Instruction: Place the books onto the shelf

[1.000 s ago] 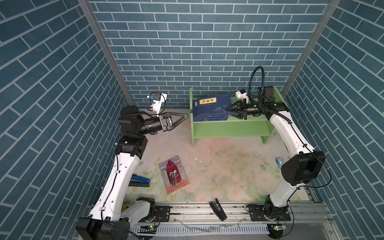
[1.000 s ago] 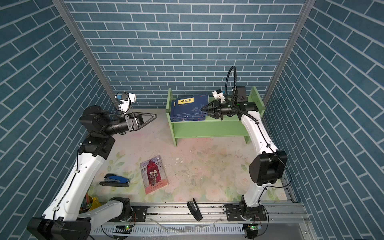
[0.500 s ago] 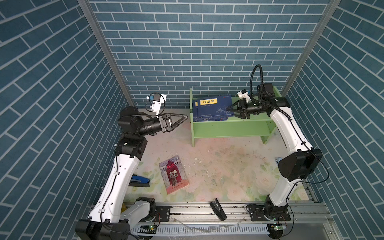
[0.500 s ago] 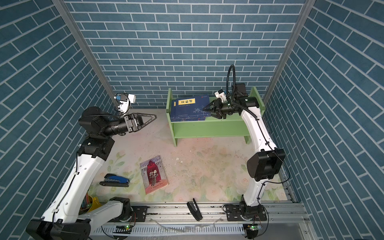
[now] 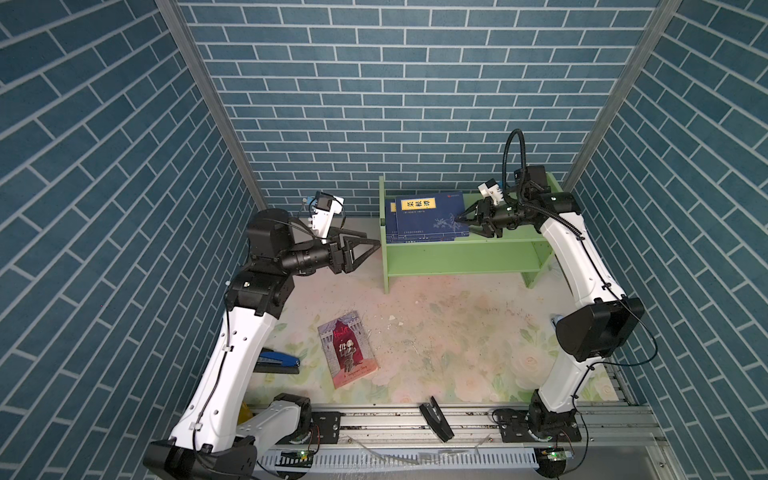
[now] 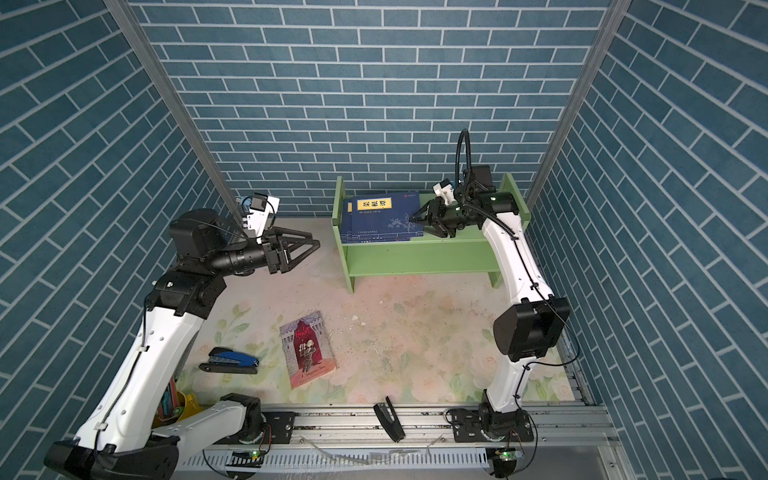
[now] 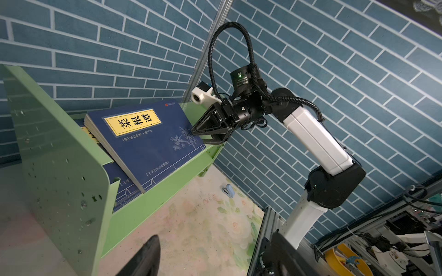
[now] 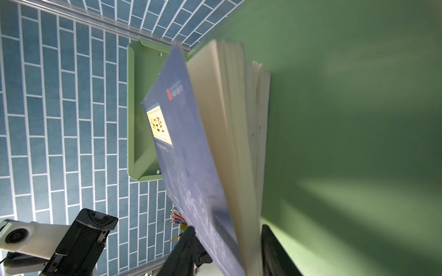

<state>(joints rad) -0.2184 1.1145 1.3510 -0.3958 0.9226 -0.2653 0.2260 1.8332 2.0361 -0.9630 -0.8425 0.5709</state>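
- My right end effector [image 5: 458,217] reaches onto the upper tier of the shelf [image 5: 457,259], right of centre in both top views.
- Its jaws stand at a moderate gap, closed on the free edge of the top blue book [image 5: 428,216]. In the left wrist view, one finger lies on the cover and the other sits under the edge. In the right wrist view, the page block sits between the two fingers and the book is blurred.
- The top blue book leans tilted with its yellow label up and a page edge toward the drilled end panel [image 7: 59,167]. It rests over the lower blue books [image 7: 125,191], which sit on the same tier beside that panel.
- My left end effector [image 5: 379,244] hovers above the counter [image 5: 457,324], just left of the shelf, pointing at it without touching it.
- Its jaws are wide and hold nothing. In the left wrist view, the two fingers show far apart at the lower edge.
- The red-and-grey book [image 5: 348,349] lies flat, cover up, on the counter at lower centre-left, well apart from both end effectors.
- The blue stapler [image 5: 276,361] lies left of that book, beside my left arm.
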